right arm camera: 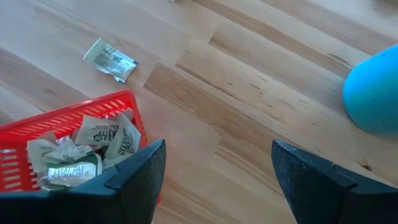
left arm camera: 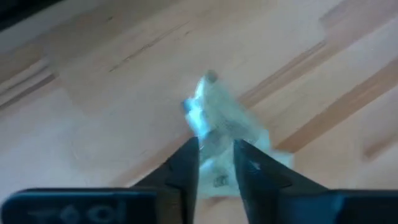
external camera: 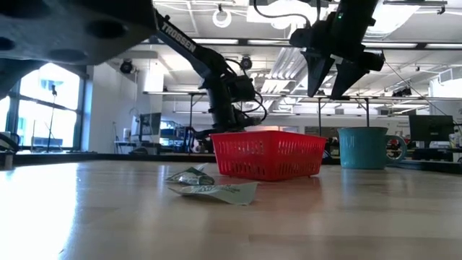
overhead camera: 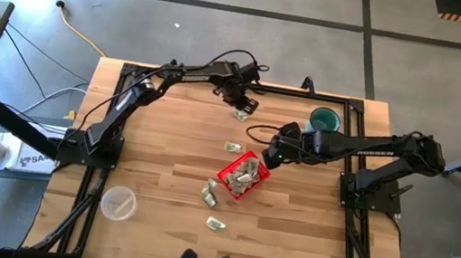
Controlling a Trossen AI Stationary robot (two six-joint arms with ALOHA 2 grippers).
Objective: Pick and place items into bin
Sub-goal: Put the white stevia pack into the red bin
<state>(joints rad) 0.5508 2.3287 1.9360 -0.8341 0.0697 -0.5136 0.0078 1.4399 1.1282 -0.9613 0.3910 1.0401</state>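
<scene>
Wood-plank table, workshop behind. Left gripper (left arm camera: pixel 216 163) at far edge, fingers closing above one packet (left arm camera: pixel 217 118) lying straight ahead. Right gripper (overhead camera: pixel 268 158) splayed empty just beside red basket (overhead camera: pixel 228 180), nearer it. Five loose packets on the table; basket holds several. One teal mug (overhead camera: pixel 324 120), one clear cup (overhead camera: pixel 119 203).

Bright ceiling lights, blurred left wrist view

Mug and cup on a wooden table

A teal mug (overhead camera: pixel 324 120) stands just behind the right gripper (overhead camera: pixel 268 158); a clear plastic cup (overhead camera: pixel 119 203) sits well apart from both grippers, on the bare tabletop (overhead camera: pixel 287 238).
</scene>
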